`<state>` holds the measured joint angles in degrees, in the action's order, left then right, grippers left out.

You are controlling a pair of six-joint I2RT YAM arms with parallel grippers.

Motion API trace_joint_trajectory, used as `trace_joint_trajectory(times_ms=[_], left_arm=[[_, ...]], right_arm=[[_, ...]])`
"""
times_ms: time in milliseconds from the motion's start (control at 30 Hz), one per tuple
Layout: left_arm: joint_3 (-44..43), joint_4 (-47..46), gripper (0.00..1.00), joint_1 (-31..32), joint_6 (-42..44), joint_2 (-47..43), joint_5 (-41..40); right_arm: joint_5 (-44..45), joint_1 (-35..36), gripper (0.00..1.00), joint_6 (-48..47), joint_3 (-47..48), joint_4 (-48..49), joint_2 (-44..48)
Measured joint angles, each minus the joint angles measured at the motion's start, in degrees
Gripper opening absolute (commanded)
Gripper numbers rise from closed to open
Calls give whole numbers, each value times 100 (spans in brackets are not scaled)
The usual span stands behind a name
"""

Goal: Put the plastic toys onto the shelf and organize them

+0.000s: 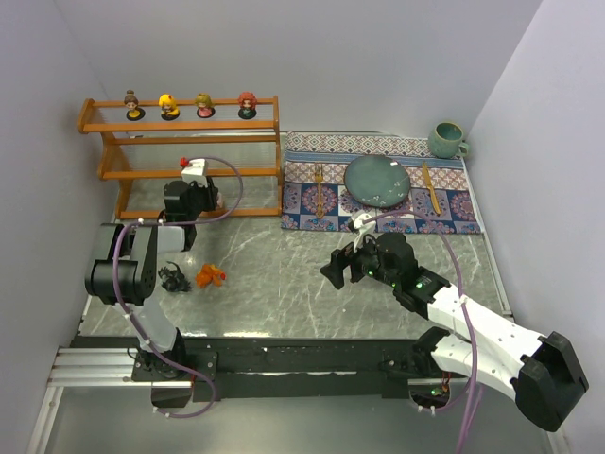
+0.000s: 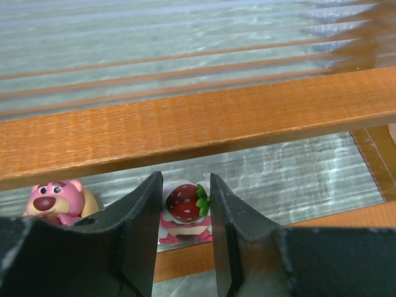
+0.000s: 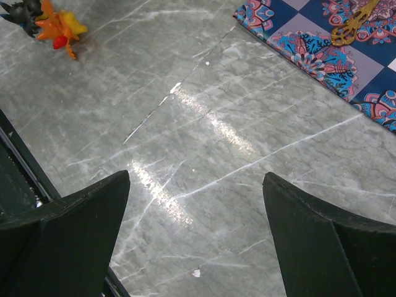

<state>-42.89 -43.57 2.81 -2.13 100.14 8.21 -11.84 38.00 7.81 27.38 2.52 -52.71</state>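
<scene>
Slatted orange-brown wooden shelf at upper left, four glossy big-headed dolls lined on its top tier, rounded strawberry toy and pink bear set on a lower tier, strawberry framed by the parted left gripper, contact not discernible, spiky orange creature left on veined marble table, right gripper held wide open at centre.

No readable text, label or number shows, as far as visible.

shelf rail low over l fingers; pink bear just left.
</scene>
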Motion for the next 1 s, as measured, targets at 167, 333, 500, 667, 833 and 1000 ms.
trace_joint_trajectory(times_ms=[167,333,500,667,833,1000], left_arm=[[-24,103,54,0,7,0,-2],[-98,247,63,0,4,0,-2],[-98,275,75,0,-2,0,-2],[-98,380,82,0,-46,-39,-2],[-98,575,87,0,-59,-280,-2],[-94,839,90,0,-61,-826,-7]], right_arm=[[-22,0,95,2,0,0,0],[-39,0,95,2,0,7,0],[-79,0,95,4,0,28,0],[-107,0,95,11,0,44,0],[-116,0,95,26,-2,59,31],[-136,0,96,42,-9,96,195]])
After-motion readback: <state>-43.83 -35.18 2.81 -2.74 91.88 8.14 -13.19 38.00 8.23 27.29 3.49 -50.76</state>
